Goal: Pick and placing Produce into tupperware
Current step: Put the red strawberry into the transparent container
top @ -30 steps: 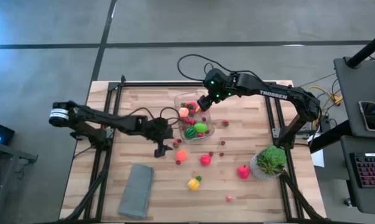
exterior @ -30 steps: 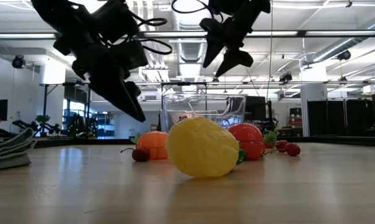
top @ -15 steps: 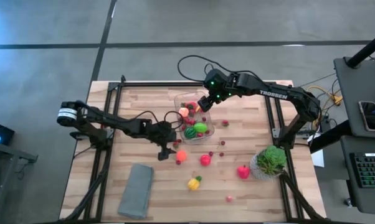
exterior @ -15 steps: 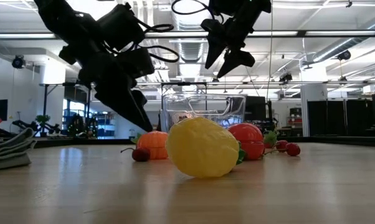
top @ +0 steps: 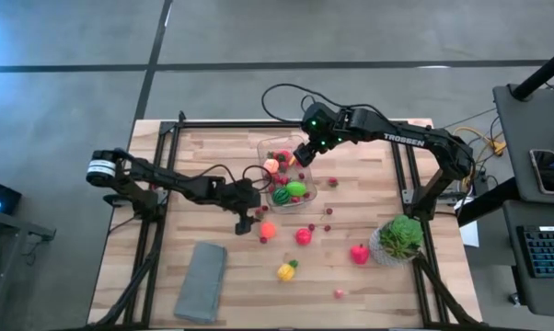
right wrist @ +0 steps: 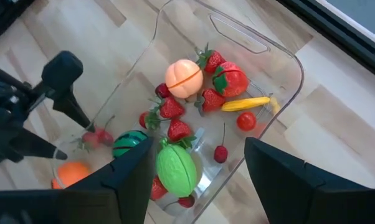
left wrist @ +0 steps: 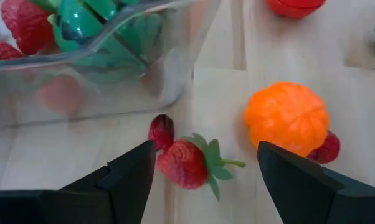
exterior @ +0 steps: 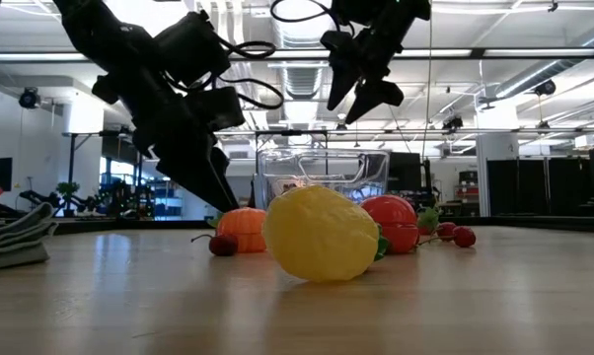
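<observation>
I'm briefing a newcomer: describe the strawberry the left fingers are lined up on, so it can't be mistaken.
Start at the clear tub mid-table, then go to its corner nearest the left arm. Just outside it lies a strawberry, between the open left fingers. Unlike the round orange beside it, it is red with a green leafy cap.

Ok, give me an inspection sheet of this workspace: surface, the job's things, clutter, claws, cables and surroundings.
Surface: wooden table, bare planks around the items.
Job's things: clear tupperware already holds a peach, strawberries, banana, cherries and green pieces; loose on the table are a strawberry, an orange, a tomato, a pineapple and small berries.
Clutter: folded grey cloth; potted plant.
Claws: left claw open, low over the strawberry beside the tupperware; right claw open, empty, above the tupperware.
Cables: black cable loops behind the right arm.
Surroundings: keyboard on a side desk; no person seen.
</observation>
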Tool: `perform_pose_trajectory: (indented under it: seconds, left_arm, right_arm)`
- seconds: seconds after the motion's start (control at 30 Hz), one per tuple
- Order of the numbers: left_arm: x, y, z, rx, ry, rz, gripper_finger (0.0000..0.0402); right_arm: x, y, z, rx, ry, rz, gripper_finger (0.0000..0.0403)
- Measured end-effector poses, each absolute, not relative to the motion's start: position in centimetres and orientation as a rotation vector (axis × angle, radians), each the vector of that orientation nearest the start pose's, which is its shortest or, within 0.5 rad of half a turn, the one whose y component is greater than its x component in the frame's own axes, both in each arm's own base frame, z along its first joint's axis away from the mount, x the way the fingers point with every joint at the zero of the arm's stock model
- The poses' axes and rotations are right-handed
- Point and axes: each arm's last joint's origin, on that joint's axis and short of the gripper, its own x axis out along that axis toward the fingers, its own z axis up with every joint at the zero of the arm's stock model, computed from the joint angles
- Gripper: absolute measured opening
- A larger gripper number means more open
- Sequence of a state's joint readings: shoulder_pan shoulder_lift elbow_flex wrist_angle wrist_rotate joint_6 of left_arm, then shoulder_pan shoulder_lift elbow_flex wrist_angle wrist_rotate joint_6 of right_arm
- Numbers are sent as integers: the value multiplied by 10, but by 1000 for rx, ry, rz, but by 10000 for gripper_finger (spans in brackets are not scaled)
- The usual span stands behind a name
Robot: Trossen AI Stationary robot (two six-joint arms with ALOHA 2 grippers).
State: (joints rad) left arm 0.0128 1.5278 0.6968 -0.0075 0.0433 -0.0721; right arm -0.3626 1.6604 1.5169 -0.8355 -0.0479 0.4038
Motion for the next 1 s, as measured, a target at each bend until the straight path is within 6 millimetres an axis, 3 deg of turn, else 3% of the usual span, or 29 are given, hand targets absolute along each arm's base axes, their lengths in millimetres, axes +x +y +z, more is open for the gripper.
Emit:
perform_pose_trajectory:
  seconds: [0.23,0.47,1.0]
  left_arm:
    - [285,2,137,-120,909,19,267]
    - [289,3,135,-184,912,65,264]
    - [291,4,137,-164,883,106,168]
  right_arm:
    - [326,-123,311,544,902,-472,241]
    - [326,-124,311,504,911,-453,238]
    - [324,-128,310,474,915,-454,236]
